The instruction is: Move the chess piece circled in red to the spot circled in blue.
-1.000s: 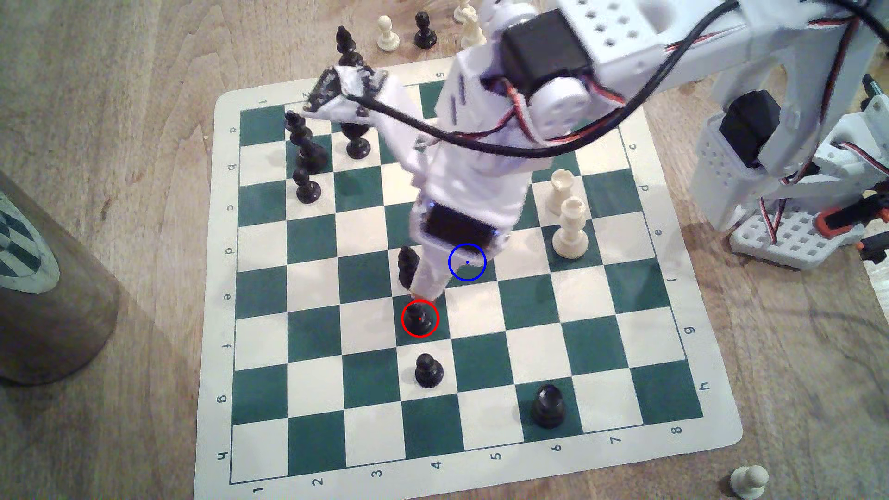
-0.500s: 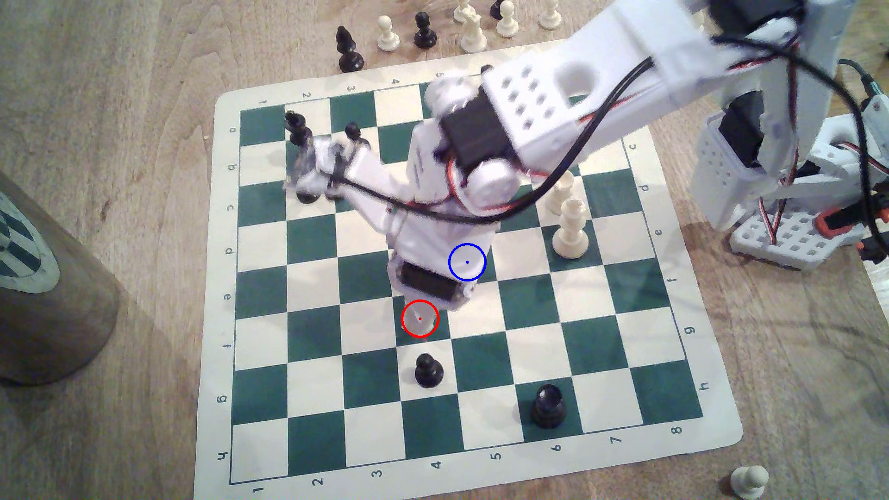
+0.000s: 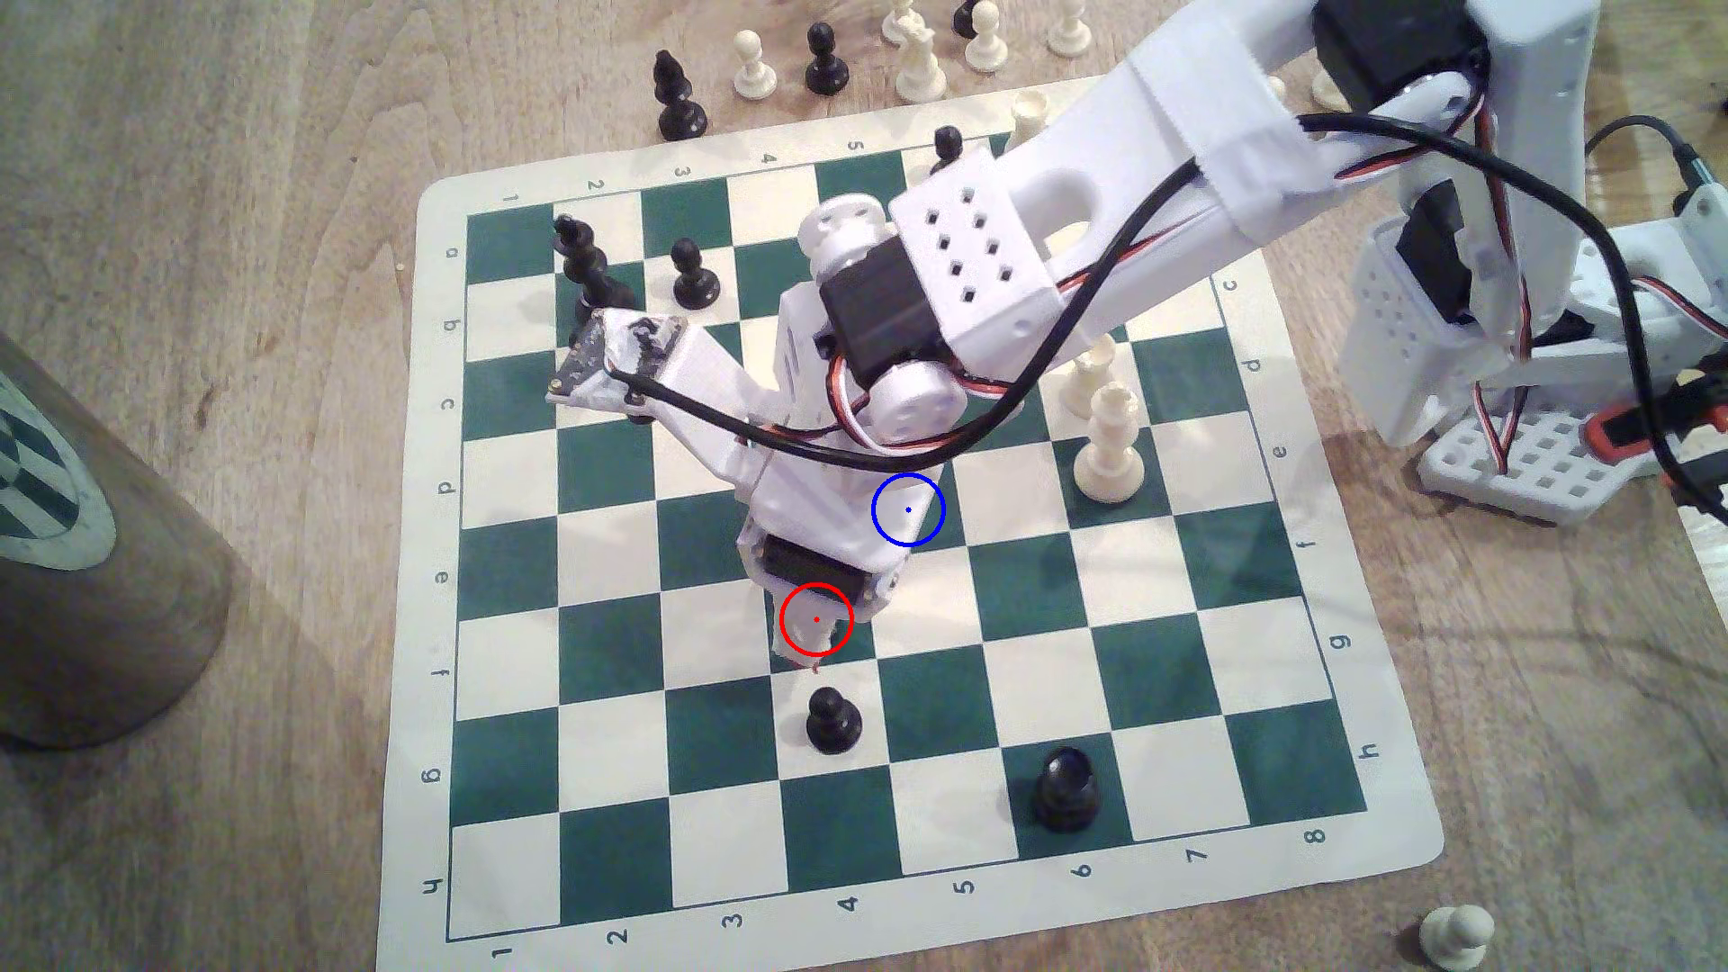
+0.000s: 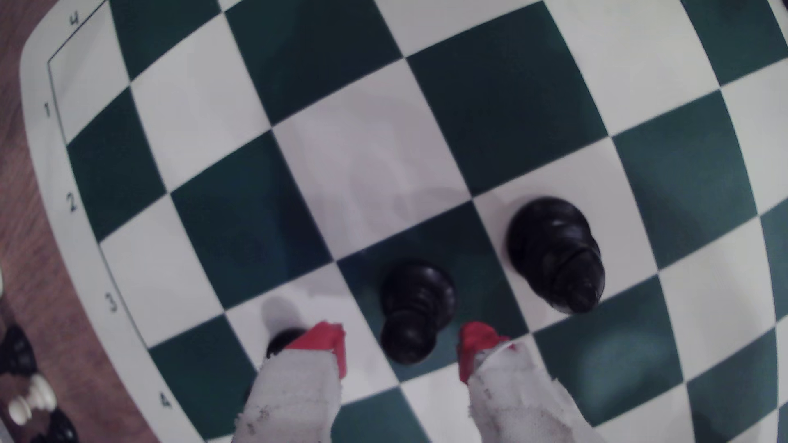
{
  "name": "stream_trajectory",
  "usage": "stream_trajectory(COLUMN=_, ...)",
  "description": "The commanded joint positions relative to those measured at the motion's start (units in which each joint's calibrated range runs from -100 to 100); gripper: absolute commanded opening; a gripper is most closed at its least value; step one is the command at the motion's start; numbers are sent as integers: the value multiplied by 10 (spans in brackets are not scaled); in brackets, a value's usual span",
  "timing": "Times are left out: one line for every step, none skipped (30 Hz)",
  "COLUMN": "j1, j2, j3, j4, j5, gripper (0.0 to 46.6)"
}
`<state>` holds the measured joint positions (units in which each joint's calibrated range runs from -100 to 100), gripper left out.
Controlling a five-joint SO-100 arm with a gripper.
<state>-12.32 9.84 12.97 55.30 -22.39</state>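
grasp pawn [image 4: 411, 313] | gripper [image 4: 403, 347] released, tips straddling its head | I'd lower to neck, clench centred

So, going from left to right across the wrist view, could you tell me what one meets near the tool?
Left red-tipped white-wrapped finger → small glossy black pawn → right red-tipped finger → larger black bishop.

My fingertips [image 4: 324, 340] are red and matt, above frayed white cloth wrap. Pawn [image 4: 415, 311]: glossy black, smooth. Board [image 3: 1403, 841]: smooth matt sheet, green and cream. Table [image 3: 280, 140]: grained wood. Arm shell [image 3: 972, 252]: matt white plastic.
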Motion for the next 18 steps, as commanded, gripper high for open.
stream_trajectory(j1=6, j2=-13, j3=-47, j4=-12, j5=1, gripper=148)
stream_trajectory(j1=7, j2=-11, j3=-49, j4=-14, j5=1, gripper=148)
stream_trajectory(j1=8, j2=-8, j3=-51, j4=-17, j5=1, gripper=152)
stream_trajectory(j1=8, j2=-5, j3=-51, j4=-19, j5=1, gripper=152)
stream_trajectory(j1=8, j2=-3, j3=-51, j4=-20, j5=1, gripper=152)
stream_trajectory(j1=8, j2=-2, j3=-51, j4=-20, j5=1, gripper=152)
stream_trajectory(j1=9, j2=-1, j3=-51, j4=-21, j5=2, gripper=149)
stream_trajectory(j1=9, j2=-1, j3=-51, j4=-21, j5=2, gripper=148)
stream_trajectory(j1=9, j2=-1, j3=-52, j4=-21, j5=2, gripper=148)
stream_trajectory(j1=9, j2=-1, j3=-52, j4=-21, j5=2, gripper=148)
stream_trajectory(j1=9, j2=-1, j3=-52, j4=-21, j5=2, gripper=148)
stream_trajectory(j1=9, j2=-1, j3=-52, j4=-21, j5=2, gripper=148)
stream_trajectory(j1=9, j2=-1, j3=-52, j4=-21, j5=2, gripper=148)
stream_trajectory(j1=9, j2=-1, j3=-52, j4=-21, j5=2, gripper=148)
stream_trajectory(j1=9, j2=-1, j3=-52, j4=-21, j5=2, gripper=146)
stream_trajectory(j1=9, j2=-2, j3=-52, j4=-21, j5=3, gripper=133)
stream_trajectory(j1=9, j2=-2, j3=-52, j4=-21, j5=3, gripper=117)
stream_trajectory(j1=9, j2=-2, j3=-52, j4=-21, j5=4, gripper=97)
